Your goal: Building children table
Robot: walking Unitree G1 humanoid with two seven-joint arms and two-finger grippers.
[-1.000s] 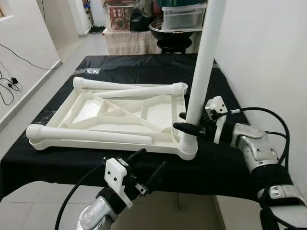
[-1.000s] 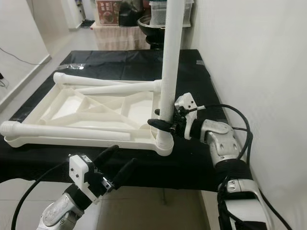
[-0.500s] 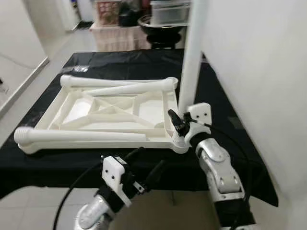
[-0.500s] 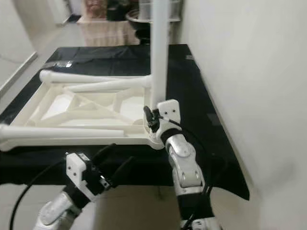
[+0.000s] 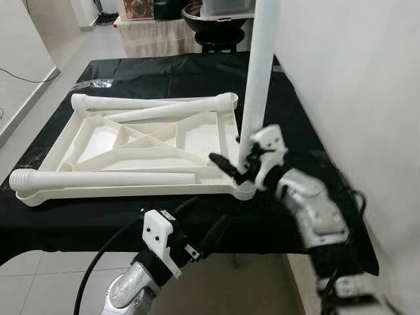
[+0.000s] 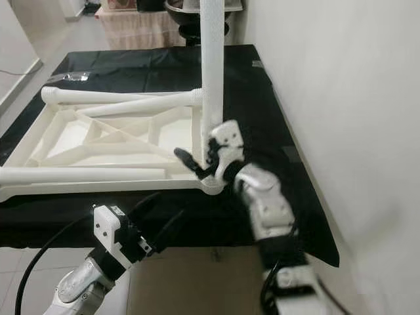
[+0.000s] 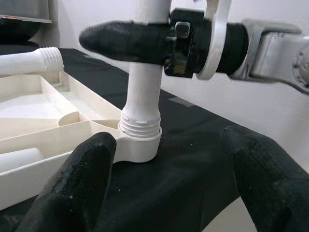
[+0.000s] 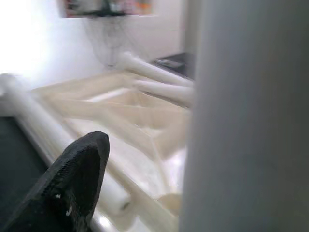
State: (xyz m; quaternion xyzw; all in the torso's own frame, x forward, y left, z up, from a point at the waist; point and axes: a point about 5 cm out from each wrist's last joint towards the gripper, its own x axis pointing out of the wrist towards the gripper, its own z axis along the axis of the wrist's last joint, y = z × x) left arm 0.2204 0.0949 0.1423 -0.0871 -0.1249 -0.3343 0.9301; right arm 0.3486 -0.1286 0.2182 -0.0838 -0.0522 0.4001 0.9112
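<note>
The white plastic tabletop with ribbed underside [image 5: 131, 157] lies upside down on the black-covered worktop [image 5: 295, 118]. At its 4 o'clock corner, a white plastic tube leg [image 5: 259, 65] stands upright in the round threaded socket [image 7: 140, 140]. The step in hand appears to be screwing this first leg home. The right pincer [image 5: 237, 164] sits at the leg's base, fingers on either side of it, one black finger [image 5: 223, 164] pointing toward 9 o'clock; whether it is actually clamped on the leg, I cannot tell. The left pincer [image 5: 197, 226] hovers above the worktop's 6 o'clock edge, fingers apart and empty. Three more loose white legs [image 5: 105, 178] rest across the tabletop. Next, probably, check the leg's seating, then lift another one.
</note>
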